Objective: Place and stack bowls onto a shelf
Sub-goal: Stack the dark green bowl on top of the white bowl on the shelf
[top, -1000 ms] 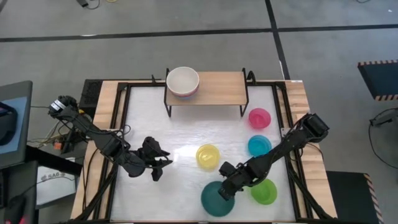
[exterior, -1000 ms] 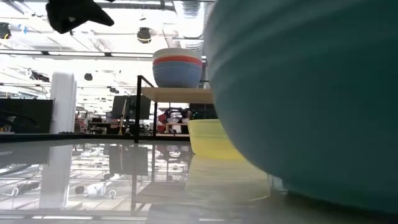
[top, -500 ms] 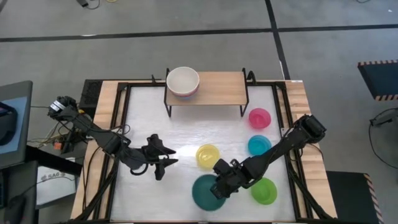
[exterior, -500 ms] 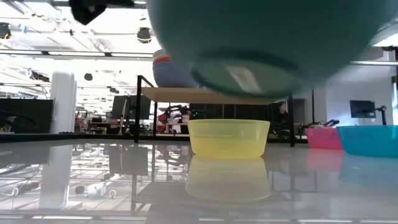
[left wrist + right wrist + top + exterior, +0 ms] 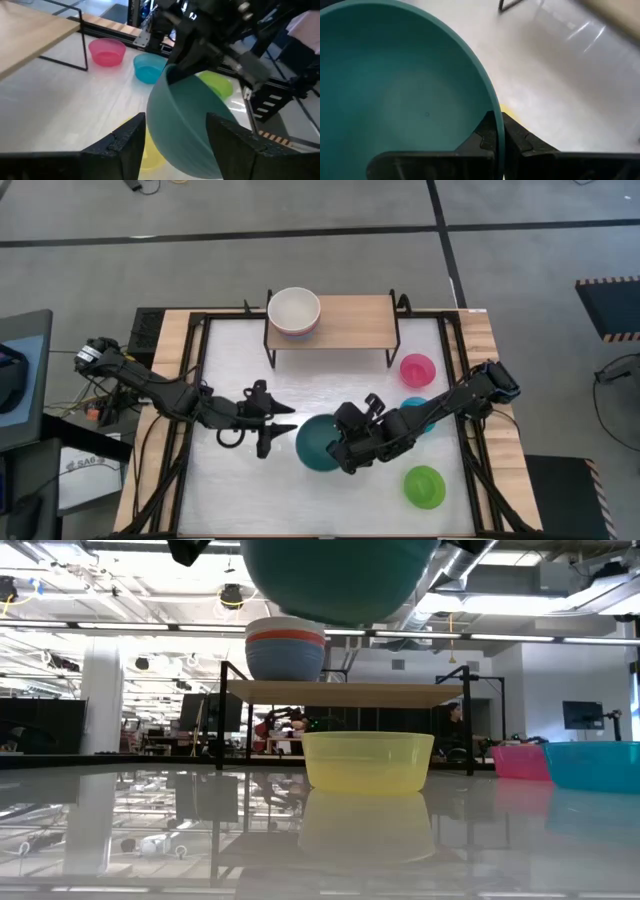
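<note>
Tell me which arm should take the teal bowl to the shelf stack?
Right. Its gripper is shut on the teal bowl's rim and holds it off the table. The left gripper is open and empty beside it.

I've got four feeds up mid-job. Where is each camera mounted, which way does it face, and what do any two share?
High: overhead, straight down; both arms, wooden shelf.
Low: tabletop height, level across; small yellow plastic bowl, no arm clearly.
Left wrist: past open left end effector at right arm.
Right wrist: right end effector pinching rim.
All share the large dark teal plastic bowl.
</note>
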